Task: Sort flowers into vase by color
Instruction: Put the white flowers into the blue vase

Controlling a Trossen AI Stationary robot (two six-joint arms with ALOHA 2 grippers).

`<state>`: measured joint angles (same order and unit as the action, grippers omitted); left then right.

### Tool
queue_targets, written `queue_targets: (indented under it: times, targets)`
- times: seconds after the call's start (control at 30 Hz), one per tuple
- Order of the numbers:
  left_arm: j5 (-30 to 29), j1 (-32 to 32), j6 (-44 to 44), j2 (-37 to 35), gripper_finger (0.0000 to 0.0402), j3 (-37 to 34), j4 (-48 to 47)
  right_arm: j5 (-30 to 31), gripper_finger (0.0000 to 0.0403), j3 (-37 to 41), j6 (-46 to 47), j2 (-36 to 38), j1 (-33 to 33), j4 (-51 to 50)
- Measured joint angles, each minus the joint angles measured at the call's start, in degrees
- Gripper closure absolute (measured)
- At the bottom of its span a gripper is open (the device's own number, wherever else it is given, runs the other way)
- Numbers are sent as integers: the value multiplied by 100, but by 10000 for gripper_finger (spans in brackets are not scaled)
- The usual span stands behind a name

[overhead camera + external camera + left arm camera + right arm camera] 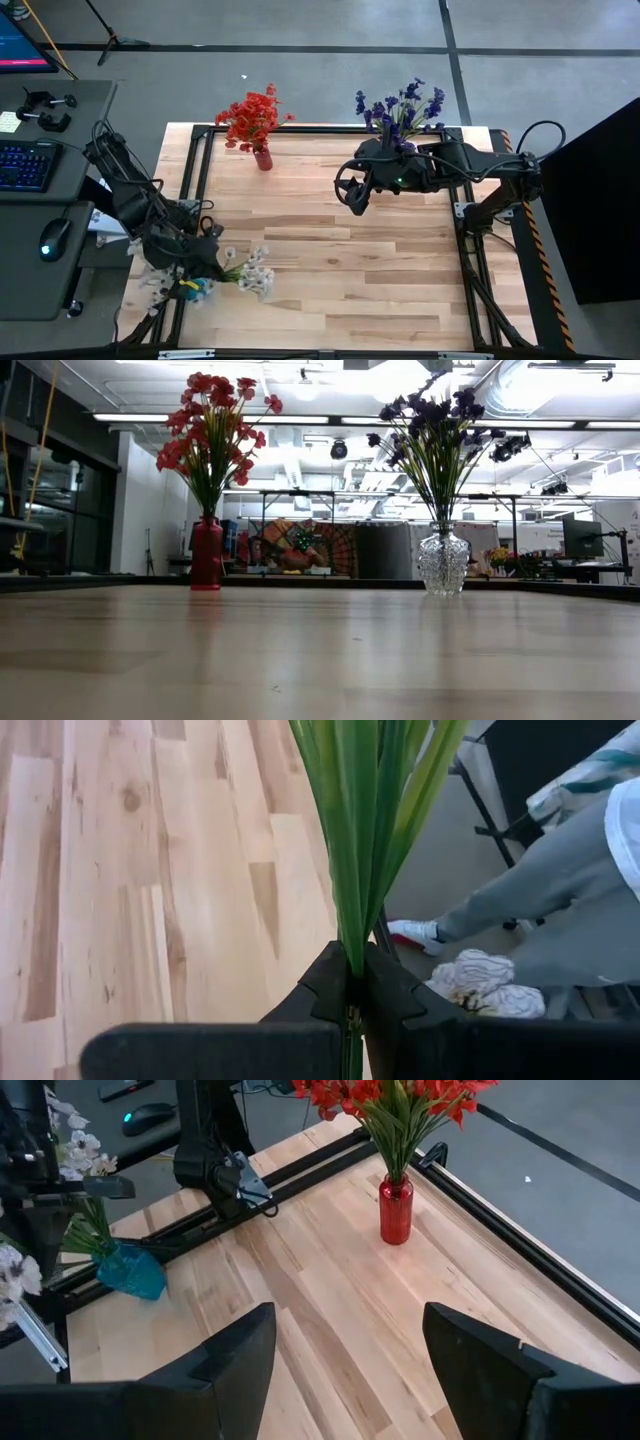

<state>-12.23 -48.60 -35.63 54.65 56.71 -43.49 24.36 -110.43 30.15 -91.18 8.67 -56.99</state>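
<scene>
While near edge, white flowers [250, 272].

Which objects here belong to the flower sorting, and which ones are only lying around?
Belong to the job:
red flowers in red vase
purple flowers in clear glass vase
white flowers
blue vase
left claw, shut on green stems

Lying about:
keyboard
computer mouse

Left gripper [355, 990] fingers pinched closed; right gripper [345, 1345] fingers spread.
</scene>
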Motion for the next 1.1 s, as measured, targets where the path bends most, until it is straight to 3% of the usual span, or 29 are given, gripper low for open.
queue_targets:
  times: [0.37, 0.53, 0.93, 1.1]
  targets:
    - [-490, -75, 5, -264, 401, 0, -73, 4, 160, 0, 32, 0, 0, 112]
    - [-598, -394, -181, -206, 401, 0, -414, 3, 160, 0, 114, 0, 0, 114]
    - [-1845, -1141, -719, -227, 401, 0, -702, 57, 160, 0, 258, 0, 0, 121]
    - [-1892, -1451, -1082, -227, 401, 0, -780, 74, 160, 0, 302, 0, 0, 155]
